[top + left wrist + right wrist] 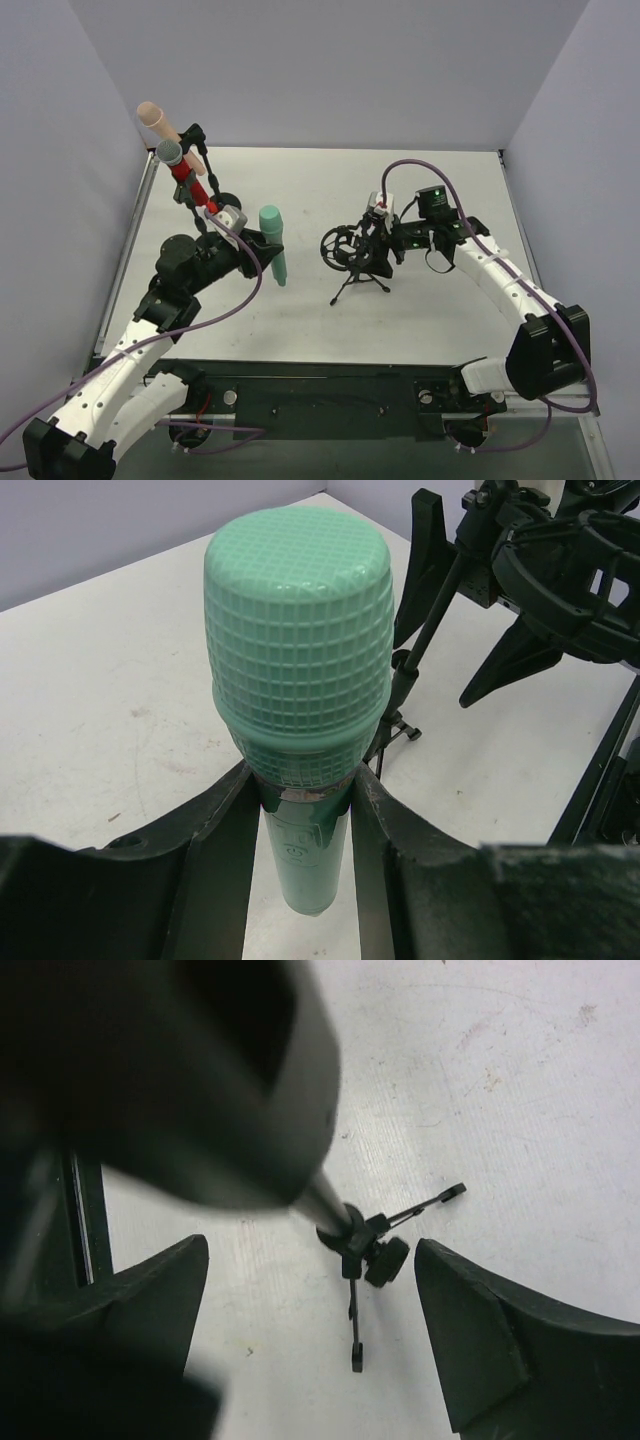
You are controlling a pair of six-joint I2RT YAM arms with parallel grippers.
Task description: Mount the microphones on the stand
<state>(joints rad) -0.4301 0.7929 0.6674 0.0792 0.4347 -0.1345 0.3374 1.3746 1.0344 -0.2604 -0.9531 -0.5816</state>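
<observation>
Here, the left end effector [300,798] is clamping the teal-green microphone [273,245] by its handle, just below the head. Its two black fingers [215,860] are pressing against either side of the handle. The microphone is standing roughly upright, mesh head up, off the tabletop [330,180] and a little to the left of the tripod stand [352,265].

The tripod stand is sitting near the middle of the tabletop with its three thin legs spread. It is carrying a black ring-shaped mount [338,247] at its top. Nothing is sitting in that mount.

The right end effector [310,1255] is hovering just to the right of the tripod stand, at the height of its top. Its jaws are standing wide apart and are gripping nothing. In the right wrist view the stand's legs and hub are showing in the gap between them. A dark, blurred rounded part is filling the upper left of that view, too close to the lens to make out.

Well to the left of the tripod stand and farther back, a black stand [196,135] is holding the other two microphones. The peach-pink microphone [157,120] is leaning up and to the left. The glittery red microphone [183,172], with its silver mesh head, is lying just beside and below it at the same tilt.
</observation>
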